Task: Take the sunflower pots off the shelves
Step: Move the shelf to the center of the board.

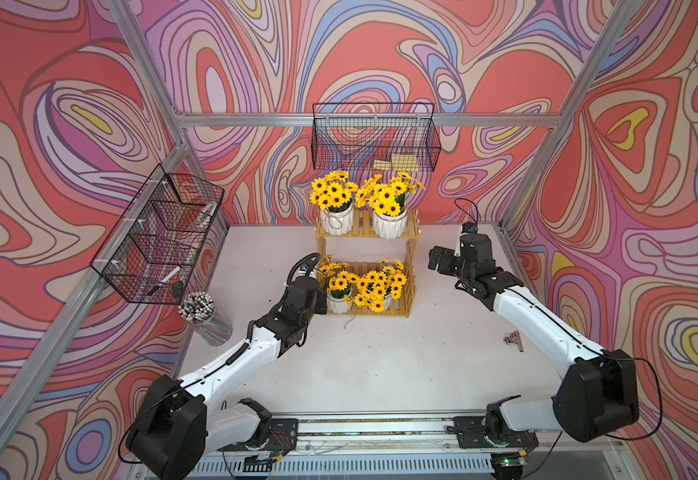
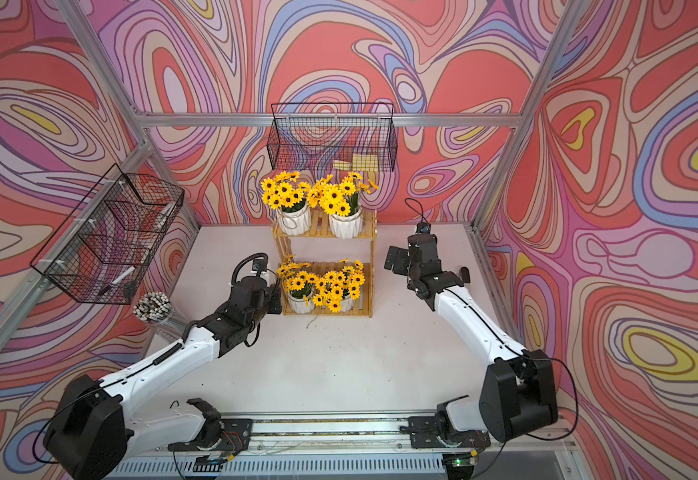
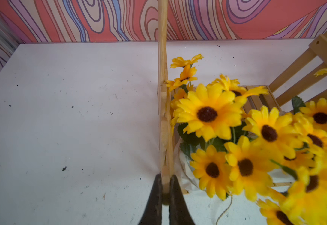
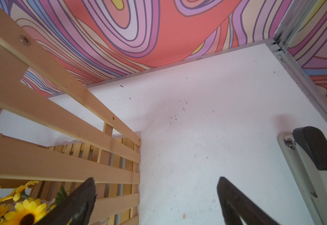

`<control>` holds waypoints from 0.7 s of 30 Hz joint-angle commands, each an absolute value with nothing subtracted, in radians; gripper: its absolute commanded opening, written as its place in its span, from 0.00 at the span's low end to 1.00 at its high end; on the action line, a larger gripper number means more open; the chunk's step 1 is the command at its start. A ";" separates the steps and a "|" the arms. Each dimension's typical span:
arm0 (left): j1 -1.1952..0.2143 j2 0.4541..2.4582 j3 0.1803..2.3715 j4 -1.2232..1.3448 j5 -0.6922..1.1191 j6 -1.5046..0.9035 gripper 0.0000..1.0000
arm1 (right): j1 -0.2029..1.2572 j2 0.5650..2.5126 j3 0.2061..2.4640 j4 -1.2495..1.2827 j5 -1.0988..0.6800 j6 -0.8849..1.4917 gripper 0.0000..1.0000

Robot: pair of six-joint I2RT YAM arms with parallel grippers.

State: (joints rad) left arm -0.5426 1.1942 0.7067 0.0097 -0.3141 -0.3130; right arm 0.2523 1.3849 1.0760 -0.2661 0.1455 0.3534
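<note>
All four sunflower pots [image 1: 337, 220] sit on the shelves [image 1: 365, 227], two per tier, at the back of the counter [image 1: 360, 365]. My left tool [image 3: 165, 187] is clamped on the rack's front left post, and I judge this steadies it. My right tool [image 4: 156, 181] hangs wide open just beside the rack's right side. I'd swing it round to the lower right pot [image 1: 378, 286], below the blooms, and close gently.

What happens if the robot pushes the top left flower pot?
Probably it slides or tips: the pot is small and its bushy sunflowers rise above it. It looks like hard, glossy ceramic, so likely stiff, maybe slippery, and breakable if it falls off the shelves.
</note>
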 commanded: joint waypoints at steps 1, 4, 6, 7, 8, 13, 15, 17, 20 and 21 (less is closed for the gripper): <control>-0.595 1.151 0.716 0.101 -0.395 -0.397 0.00 | 0.259 1.396 1.077 -0.261 0.133 0.358 0.98; -0.638 1.154 0.706 0.110 -0.455 -0.409 0.00 | 0.259 1.395 1.075 -0.259 0.129 0.360 0.98; -0.666 1.160 0.700 0.118 -0.494 -0.420 0.00 | 0.259 1.396 1.073 -0.258 0.129 0.359 0.98; -0.682 1.161 0.698 0.122 -0.515 -0.427 0.00 | 0.259 1.395 1.072 -0.258 0.127 0.359 0.98; -0.696 1.163 0.696 0.127 -0.531 -0.428 0.00 | 0.259 1.397 1.072 -0.258 0.127 0.359 0.98; -0.744 1.171 0.691 0.128 -0.598 -0.435 0.00 | 0.259 1.397 1.074 -0.261 0.123 0.354 0.98; -0.747 1.171 0.691 0.112 -0.601 -0.443 0.00 | 0.260 1.397 1.072 -0.261 0.118 0.356 0.98; -0.753 1.163 0.688 0.095 -0.611 -0.453 0.00 | 0.260 1.395 1.071 -0.259 0.118 0.355 0.98; -0.756 1.149 0.678 0.078 -0.628 -0.462 0.00 | 0.260 1.397 1.070 -0.261 0.117 0.355 0.98; -0.758 1.144 0.674 0.076 -0.635 -0.465 0.00 | 0.261 1.397 1.071 -0.262 0.115 0.355 0.98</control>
